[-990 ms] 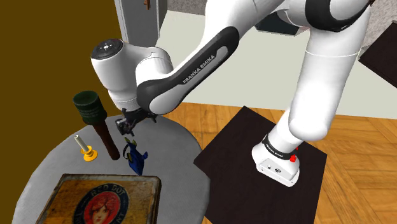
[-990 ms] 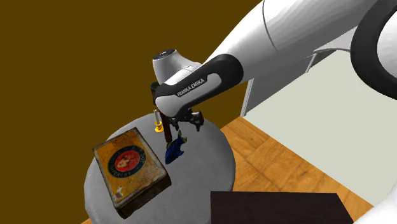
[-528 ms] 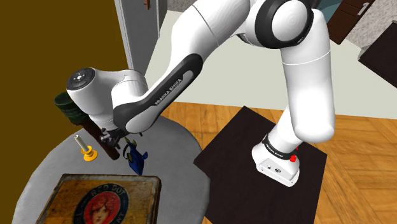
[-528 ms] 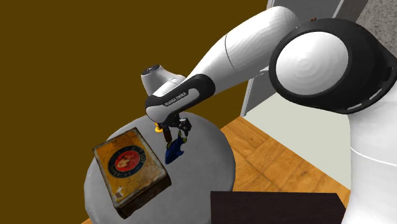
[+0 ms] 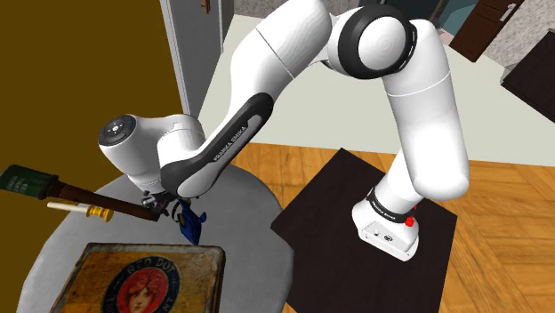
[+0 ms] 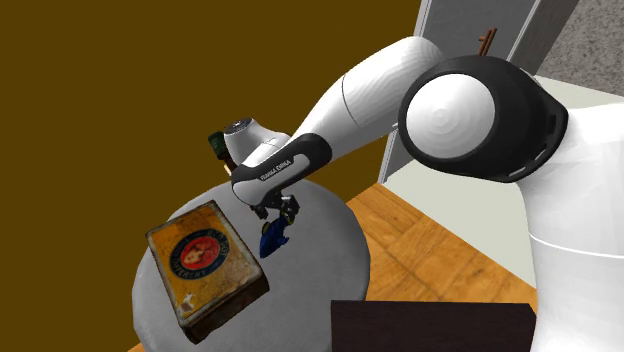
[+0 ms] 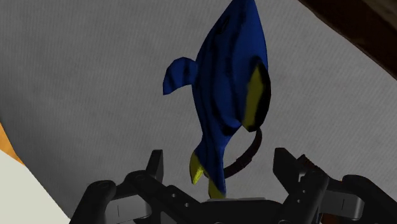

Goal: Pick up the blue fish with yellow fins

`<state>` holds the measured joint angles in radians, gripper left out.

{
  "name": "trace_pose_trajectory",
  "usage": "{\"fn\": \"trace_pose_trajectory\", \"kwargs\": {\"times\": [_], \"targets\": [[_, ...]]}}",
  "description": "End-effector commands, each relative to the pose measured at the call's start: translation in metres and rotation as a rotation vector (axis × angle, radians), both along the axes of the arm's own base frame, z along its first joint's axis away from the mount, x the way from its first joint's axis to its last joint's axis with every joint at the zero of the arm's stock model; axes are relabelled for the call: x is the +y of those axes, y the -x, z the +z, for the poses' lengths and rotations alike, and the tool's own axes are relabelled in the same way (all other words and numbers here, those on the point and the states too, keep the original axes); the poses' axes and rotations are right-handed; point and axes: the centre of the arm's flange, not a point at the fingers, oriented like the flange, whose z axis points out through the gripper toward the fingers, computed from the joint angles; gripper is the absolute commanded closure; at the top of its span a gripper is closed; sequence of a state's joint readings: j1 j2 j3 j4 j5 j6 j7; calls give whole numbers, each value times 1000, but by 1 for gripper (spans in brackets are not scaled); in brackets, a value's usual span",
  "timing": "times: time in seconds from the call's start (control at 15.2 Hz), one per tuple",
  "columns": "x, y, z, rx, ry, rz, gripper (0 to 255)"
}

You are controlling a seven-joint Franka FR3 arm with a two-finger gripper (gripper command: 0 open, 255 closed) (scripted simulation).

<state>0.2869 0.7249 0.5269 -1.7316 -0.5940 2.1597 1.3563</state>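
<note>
Contact is not yet made with the blue fish point(image 7: 226, 95): the jaws of the gripper point(image 7: 219, 164) are spread, and the fish's narrow tail end is seen between the two black fingers point(image 7: 156, 167) with a gap on either side. The wide opening is judged to be kept so that the thin body can be straddled across its flat flanks, where a firm pinch is most likely to be had.

The fish is placed on the round grey table point(image 5: 240, 191), just past the far edge of the printed tin box point(image 5: 147, 280), at about one o'clock from the box in the shoulder view. The hand is lowered close over it from about ten o'clock, so the approach appears nearly done and closing is taken to be the next step.

A brown-handled tool with a green head point(image 5: 25, 179) is seen slanting at nine o'clock from the gripper, with a yellow piece point(image 5: 84, 210) beside it. Whether the tool rests on the table cannot be told. Its handle lies near the hand, so a brush against it is a risk.
</note>
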Motion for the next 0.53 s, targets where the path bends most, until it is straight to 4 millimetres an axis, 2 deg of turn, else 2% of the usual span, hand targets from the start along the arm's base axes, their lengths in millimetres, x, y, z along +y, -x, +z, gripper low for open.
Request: {"fn": "trace_pose_trajectory", "kwargs": {"times": [0.0, 0.07, 0.46], "targets": [[-1, -1, -4, 0, 0, 0, 0], [0, 0, -4, 0, 0, 0, 255], [0, 0, -4, 0, 0, 0, 255]]}}
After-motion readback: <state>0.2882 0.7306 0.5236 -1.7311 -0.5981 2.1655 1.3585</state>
